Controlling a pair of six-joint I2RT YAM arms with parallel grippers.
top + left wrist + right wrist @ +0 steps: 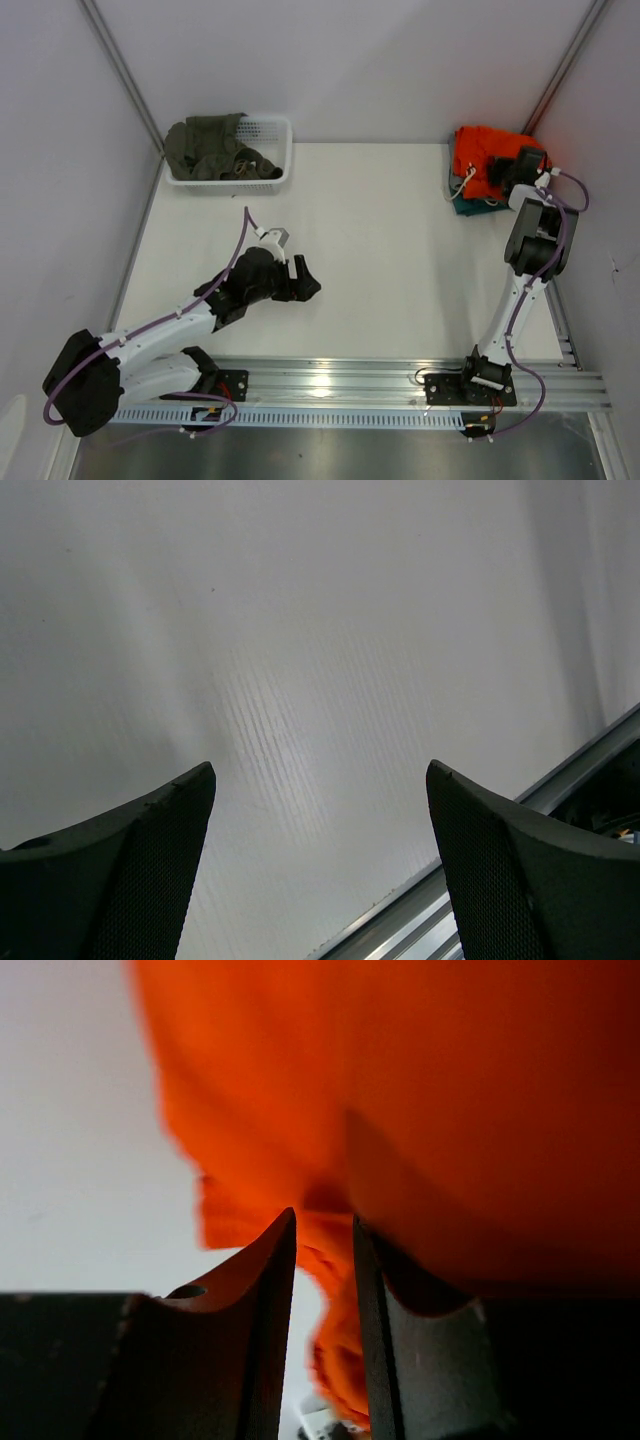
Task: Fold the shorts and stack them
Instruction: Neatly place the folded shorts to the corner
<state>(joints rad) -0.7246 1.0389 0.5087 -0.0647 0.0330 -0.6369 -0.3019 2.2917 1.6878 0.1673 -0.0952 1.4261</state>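
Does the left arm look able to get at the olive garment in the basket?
Probably yes: the left gripper is open and empty, and nothing stands between it and the olive garment in the basket.

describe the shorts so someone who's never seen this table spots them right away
Go to the far right corner of the white table, opposite the white basket of olive clothes at the far left. The shorts are the bright orange bundle there, lying on a teal garment. Nothing else in view is orange.
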